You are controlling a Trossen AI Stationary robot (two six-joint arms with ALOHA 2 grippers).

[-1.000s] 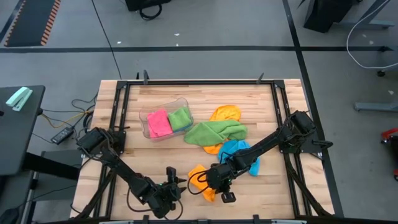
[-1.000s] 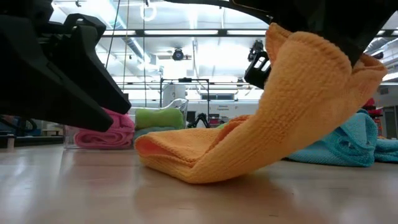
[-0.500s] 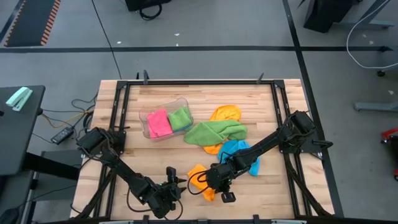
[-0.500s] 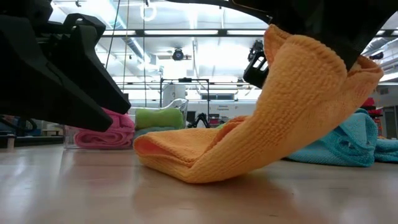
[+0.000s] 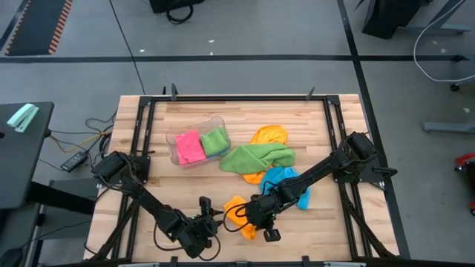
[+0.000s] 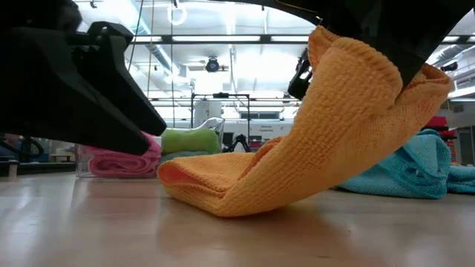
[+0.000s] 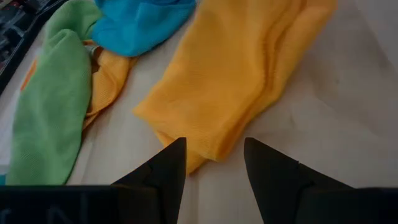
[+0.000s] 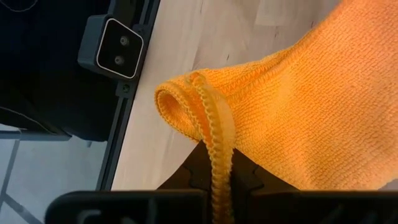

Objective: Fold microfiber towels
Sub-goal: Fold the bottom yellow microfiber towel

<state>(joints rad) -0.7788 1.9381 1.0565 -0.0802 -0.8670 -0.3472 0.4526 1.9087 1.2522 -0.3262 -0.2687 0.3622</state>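
Pink towel [image 5: 189, 146], green towel [image 5: 215, 140] inside tub [image 5: 194, 124]

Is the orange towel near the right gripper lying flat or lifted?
Partly lifted: the right gripper pinches one edge of the orange towel up, while its other end rests doubled on the table.

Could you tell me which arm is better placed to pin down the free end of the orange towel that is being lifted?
The left, probably. The left gripper is open just short of the orange towel's low end on the table. The right gripper is shut on its raised edge.
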